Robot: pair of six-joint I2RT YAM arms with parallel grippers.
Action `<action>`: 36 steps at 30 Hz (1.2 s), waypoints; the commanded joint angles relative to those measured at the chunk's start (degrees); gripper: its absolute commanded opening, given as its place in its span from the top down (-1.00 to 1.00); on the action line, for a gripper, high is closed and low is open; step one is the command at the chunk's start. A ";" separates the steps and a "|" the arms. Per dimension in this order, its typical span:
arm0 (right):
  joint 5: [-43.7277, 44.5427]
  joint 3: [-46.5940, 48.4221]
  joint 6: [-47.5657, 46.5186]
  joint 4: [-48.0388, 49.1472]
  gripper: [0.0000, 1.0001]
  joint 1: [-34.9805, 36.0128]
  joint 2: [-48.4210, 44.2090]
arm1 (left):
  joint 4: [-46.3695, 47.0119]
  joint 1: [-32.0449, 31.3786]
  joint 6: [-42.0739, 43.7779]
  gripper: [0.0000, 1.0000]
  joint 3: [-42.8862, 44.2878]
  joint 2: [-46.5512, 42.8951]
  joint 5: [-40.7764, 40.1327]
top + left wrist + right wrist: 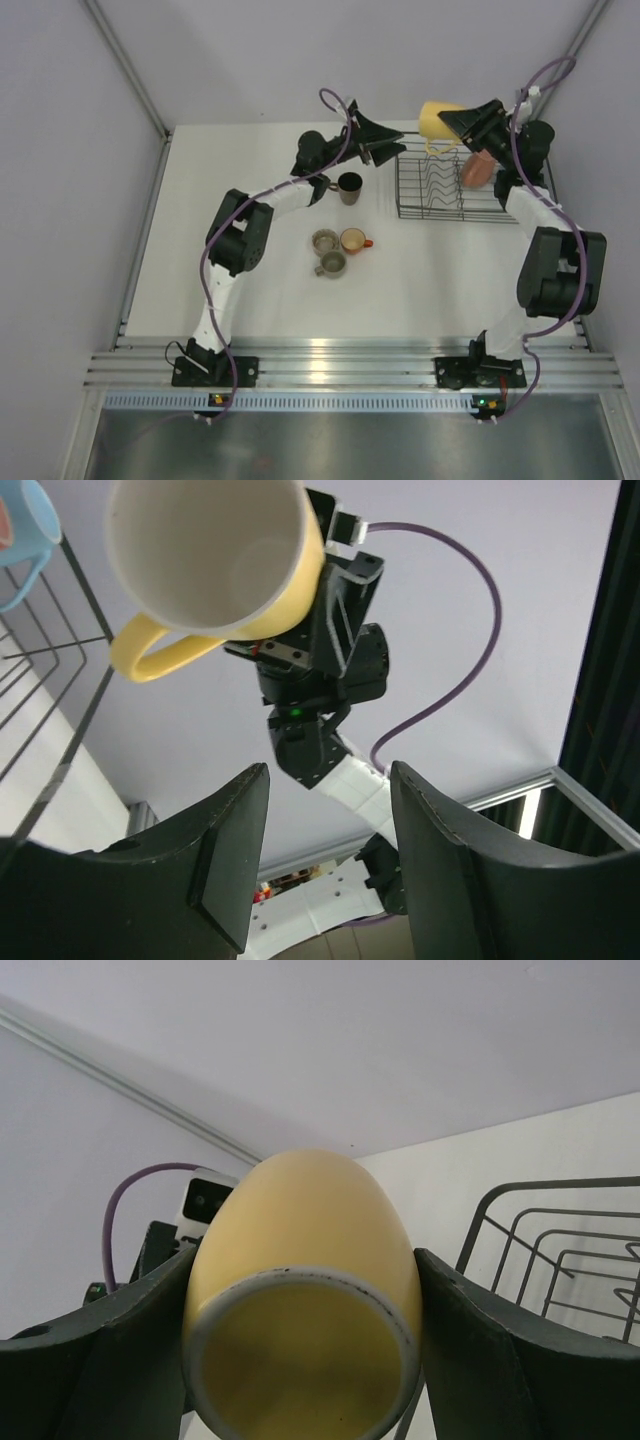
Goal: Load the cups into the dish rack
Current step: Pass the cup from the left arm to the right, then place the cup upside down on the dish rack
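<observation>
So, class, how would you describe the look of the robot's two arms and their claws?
Both the left arm and right arm have white links between black joint housings, with a purple cable running along each. The left claw and right claw are matte black, each with two broad wedge-shaped fingers. Black bases sit on a silver rail.

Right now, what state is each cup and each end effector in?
yellow cup: aloft, gripped, tipped sideways.
right end effector: shut on yellow cup.
left end effector: open, empty.
pink-salmon cup: in dish rack.
light blue cup: beside dish rack wire.
dark brown cup: upright on table.
orange cup: upright on table.
grey-olive cups: upright on table.
</observation>
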 commanded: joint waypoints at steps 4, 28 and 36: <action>1.11 4.90 -6.82 -6.60 1.00 -3.32 -4.80 | -12.45 1.38 15.61 -0.15 1.61 -4.18 5.21; 29.32 17.04 -48.58 -67.12 1.00 -5.17 -16.05 | -80.41 3.41 74.00 -0.18 4.16 -22.12 -17.10; 31.17 14.49 -48.76 -66.50 1.00 -5.52 -14.65 | -80.41 3.41 74.43 -0.18 1.26 -24.67 -18.33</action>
